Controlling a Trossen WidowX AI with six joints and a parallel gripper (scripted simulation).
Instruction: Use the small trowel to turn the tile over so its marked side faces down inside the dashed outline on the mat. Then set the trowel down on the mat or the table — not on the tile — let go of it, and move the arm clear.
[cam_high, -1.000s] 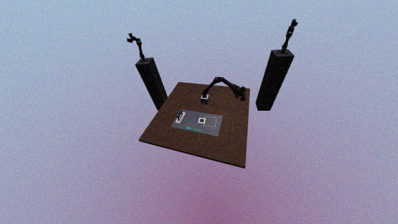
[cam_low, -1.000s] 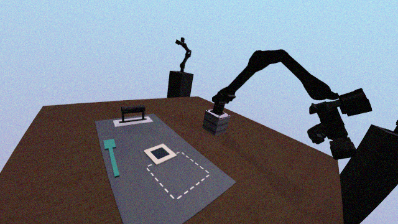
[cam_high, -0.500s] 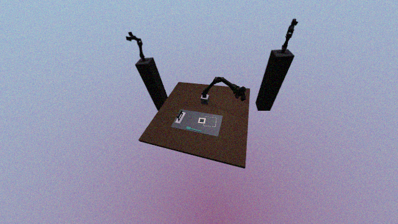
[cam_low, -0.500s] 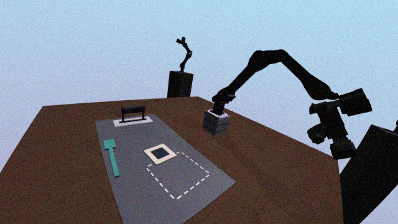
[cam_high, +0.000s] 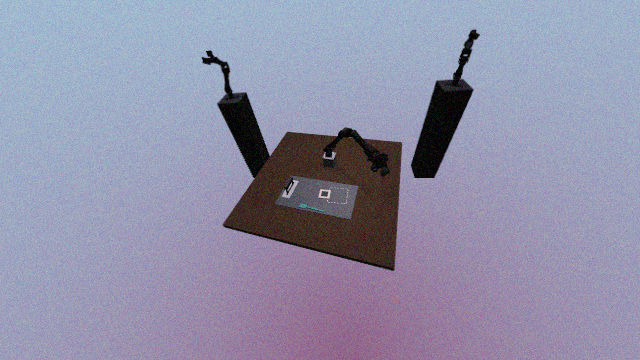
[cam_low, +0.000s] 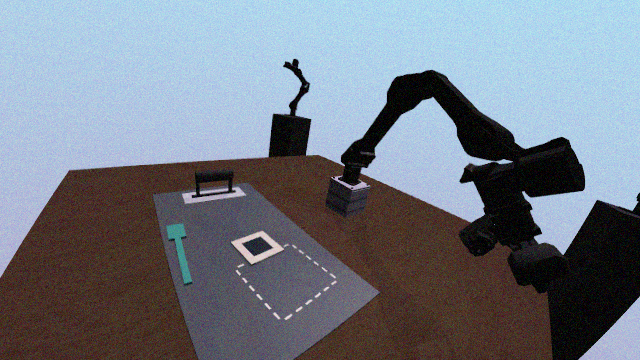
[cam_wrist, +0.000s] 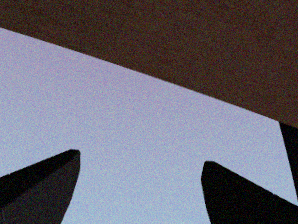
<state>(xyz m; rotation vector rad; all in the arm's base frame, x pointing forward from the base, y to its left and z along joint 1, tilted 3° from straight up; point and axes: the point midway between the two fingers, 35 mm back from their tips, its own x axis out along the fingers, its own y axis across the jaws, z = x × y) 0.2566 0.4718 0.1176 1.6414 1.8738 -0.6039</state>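
Held jaws (cam_high: 380, 171) (cam_low: 506, 257) fairly wide with nothing inside. Seemed just at the start; needed to go left and grab the small trowel (cam_high: 314, 208) (cam_low: 182, 256).

Black-handled trowel (cam_high: 289, 186) (cam_low: 214, 176) stands at mat's end — low teal tool and tile (cam_high: 320, 194) (cam_low: 274, 248) passable from above

Wrist view: both jaws cut off at the bottom edge, counter (cam_wrist: 165, 40) cropped too. Exterior: mat's (cam_low: 210, 300) near end cut off. Top: fingertip detail too small to read.
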